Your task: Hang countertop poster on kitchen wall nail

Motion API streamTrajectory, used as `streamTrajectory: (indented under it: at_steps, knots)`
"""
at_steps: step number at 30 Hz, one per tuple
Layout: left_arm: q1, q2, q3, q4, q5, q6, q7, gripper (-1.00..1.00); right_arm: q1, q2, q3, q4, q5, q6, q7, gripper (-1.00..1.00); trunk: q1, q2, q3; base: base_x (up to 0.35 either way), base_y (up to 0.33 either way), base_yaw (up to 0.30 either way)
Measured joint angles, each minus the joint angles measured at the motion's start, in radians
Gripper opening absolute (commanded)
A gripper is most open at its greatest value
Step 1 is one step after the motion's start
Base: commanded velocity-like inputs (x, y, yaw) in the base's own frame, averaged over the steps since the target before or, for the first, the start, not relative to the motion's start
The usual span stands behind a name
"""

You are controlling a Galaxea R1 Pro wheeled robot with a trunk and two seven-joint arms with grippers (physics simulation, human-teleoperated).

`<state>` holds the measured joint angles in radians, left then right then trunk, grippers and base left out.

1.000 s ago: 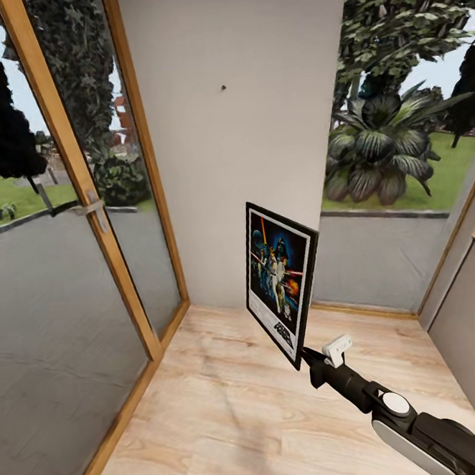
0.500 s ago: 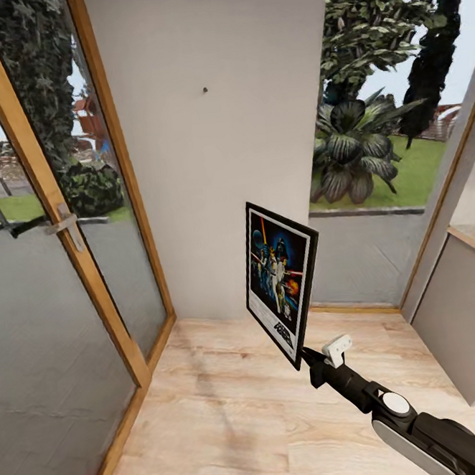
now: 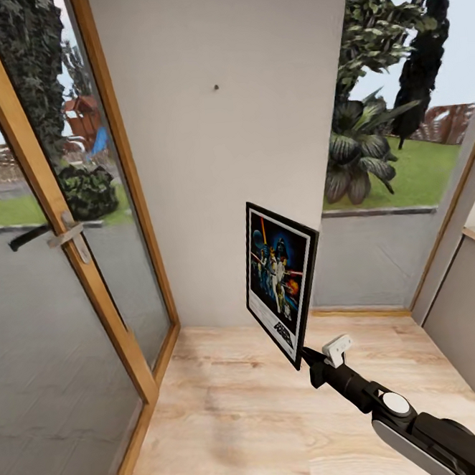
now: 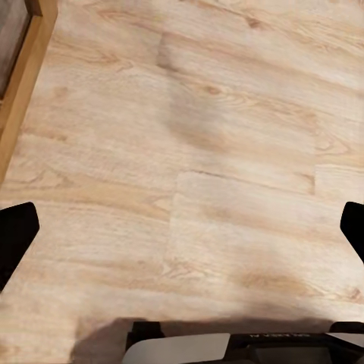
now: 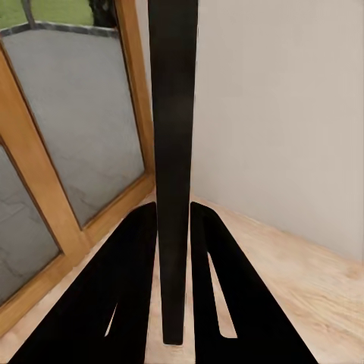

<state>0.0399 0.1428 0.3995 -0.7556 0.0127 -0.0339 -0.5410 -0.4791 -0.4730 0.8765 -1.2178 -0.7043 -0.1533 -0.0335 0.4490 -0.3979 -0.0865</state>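
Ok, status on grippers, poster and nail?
Right gripper shut on black-framed Star Wars poster, upright. Left gripper open over pale plank floor. Small dark wall nail above, nothing between.

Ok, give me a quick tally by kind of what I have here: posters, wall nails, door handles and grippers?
Poster: 1
Wall nail: 1
Door handle: 1
Grippers: 2, the right gripper shut on the poster and the left gripper open over the wood floor
Total: 5

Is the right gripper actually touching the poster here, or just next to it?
Touching. In the right wrist view the poster's black edge runs between the right gripper's fingers, both pressed against it with no gap.
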Motion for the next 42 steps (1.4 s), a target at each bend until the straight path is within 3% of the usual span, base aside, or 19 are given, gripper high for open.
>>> streamTrajectory:
  at_steps: [16,32,42]
  knots:
    - [0.000,0.001,0.001,0.000,0.000,-0.003,0.003,1.00,0.000,0.000,0.001,0.000,0.000,0.000,0.000,-1.00,0.000,0.000,0.000,0.055,0.072,-0.011]
    - [0.000,0.001,0.002,0.000,0.000,-0.002,0.004,1.00,0.000,0.000,0.002,0.000,0.000,0.000,0.000,-1.00,0.000,0.000,0.007,0.015,0.001,-0.193]
    - [0.000,0.001,0.002,0.000,0.000,-0.002,0.004,1.00,0.000,0.000,0.001,-0.001,0.000,0.000,0.000,-1.00,0.000,0.000,0.008,0.292,0.000,-0.010]
